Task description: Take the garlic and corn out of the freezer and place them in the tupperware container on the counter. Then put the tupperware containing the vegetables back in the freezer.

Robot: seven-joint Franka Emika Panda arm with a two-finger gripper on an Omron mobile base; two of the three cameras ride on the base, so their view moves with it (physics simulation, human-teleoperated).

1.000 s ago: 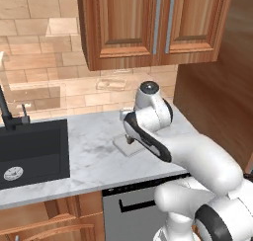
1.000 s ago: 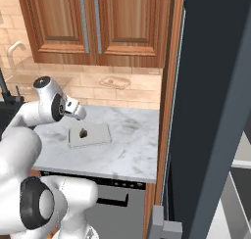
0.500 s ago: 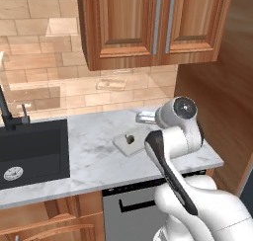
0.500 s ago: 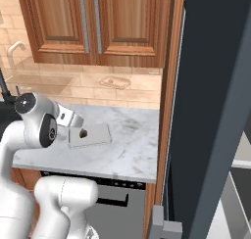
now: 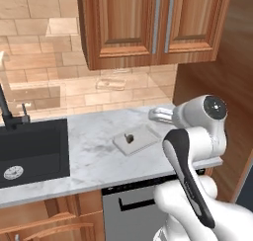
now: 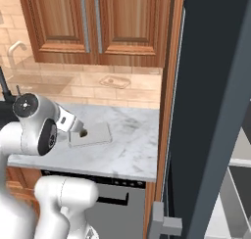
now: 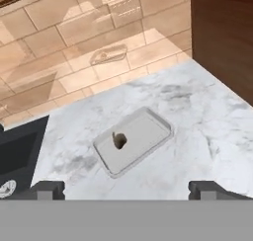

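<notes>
Claw (image 7: 126, 189), wide open and empty, hangs above the tabletop (image 7: 197, 131), where garlic (image 7: 119, 140) lies in the tupperware (image 7: 143, 136); the corn seems the step in hand, calling for a reach into the freezer (image 6: 215, 101).

In front of me the tupperware container (image 7: 134, 140) lies flat on the marbled bench (image 7: 197, 131), a shallow clear tray with rounded corners, turned at an angle to the bench edge. The garlic (image 7: 119, 140), a small brownish lump, sits inside it toward one end. The dark blue-grey freezer (image 6: 215, 101) stands open at my right
</notes>
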